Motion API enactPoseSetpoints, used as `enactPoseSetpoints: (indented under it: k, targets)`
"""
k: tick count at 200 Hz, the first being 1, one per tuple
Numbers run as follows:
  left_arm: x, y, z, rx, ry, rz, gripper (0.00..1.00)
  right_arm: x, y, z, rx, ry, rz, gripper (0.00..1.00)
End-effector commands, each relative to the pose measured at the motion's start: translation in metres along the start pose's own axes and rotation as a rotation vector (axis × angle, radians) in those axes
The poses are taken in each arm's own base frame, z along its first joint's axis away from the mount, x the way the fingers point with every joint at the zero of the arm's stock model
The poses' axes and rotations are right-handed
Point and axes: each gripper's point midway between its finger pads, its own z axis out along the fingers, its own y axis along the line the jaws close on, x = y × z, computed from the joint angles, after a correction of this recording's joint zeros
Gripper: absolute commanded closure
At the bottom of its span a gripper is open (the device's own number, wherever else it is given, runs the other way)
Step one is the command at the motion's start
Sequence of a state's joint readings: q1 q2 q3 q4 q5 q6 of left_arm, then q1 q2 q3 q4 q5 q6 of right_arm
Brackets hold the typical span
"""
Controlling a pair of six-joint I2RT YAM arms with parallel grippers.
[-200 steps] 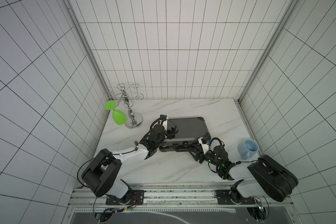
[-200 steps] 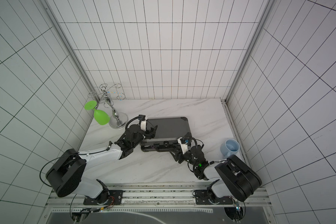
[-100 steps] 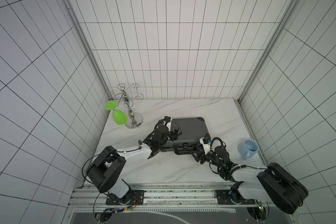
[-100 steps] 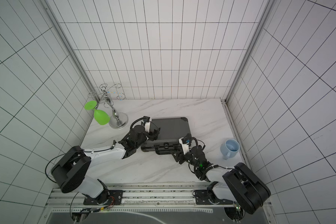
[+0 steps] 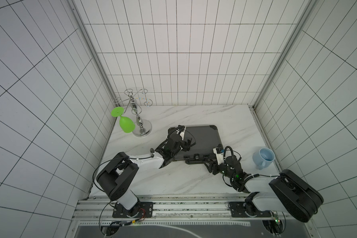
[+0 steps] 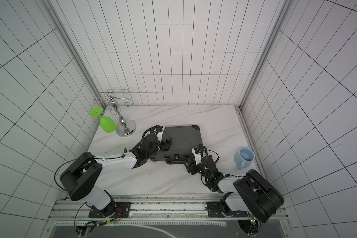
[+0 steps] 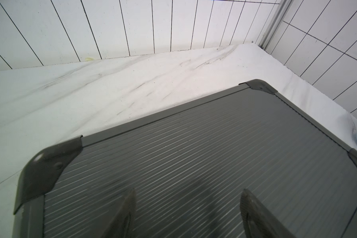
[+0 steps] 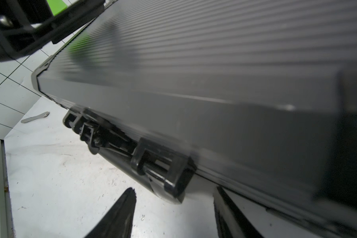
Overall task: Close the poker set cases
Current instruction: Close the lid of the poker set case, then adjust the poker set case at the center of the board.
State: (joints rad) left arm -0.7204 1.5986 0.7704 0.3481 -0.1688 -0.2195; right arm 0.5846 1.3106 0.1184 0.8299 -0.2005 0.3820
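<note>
Gaping empty, left jaws overhang the shut case (image 5: 204,140), right jaws face its latch (image 8: 163,167); mug (image 5: 264,157) nearby.

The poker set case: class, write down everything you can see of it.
The poker set case is a dark grey ribbed briefcase, metal-looking, with black corner caps, latches and a handle on its robot-facing edge. It lies flat on the marble table, lid down. The open left tool is over the lid; the open right tool sits at the front edge by a latch.
</note>
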Motion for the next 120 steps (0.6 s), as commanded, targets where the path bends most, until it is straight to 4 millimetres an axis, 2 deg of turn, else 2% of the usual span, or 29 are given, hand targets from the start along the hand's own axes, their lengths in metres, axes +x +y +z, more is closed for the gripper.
enactPoseSetpoints:
  k: [1,27,47,89,120]
  targets:
    - [-0.008,-0.003,-0.001,-0.008,-0.021,0.018,0.22,0.010,-0.011,-0.009,0.062,0.009,0.040,0.37]
    - [-0.009,-0.007,-0.007,-0.017,-0.025,0.029,0.22,0.001,0.000,-0.017,0.039,-0.009,0.001,0.37]
    - [-0.003,-0.008,-0.007,-0.036,-0.007,0.040,0.22,-0.014,0.013,-0.023,0.013,-0.039,-0.053,0.36]
    - [0.025,0.000,0.006,-0.086,0.077,0.001,0.24,-0.050,0.031,-0.034,-0.014,-0.117,-0.112,0.33]
    - [0.053,-0.013,0.020,-0.012,0.168,-0.026,0.28,-0.060,0.045,-0.030,-0.065,-0.105,-0.137,0.33]
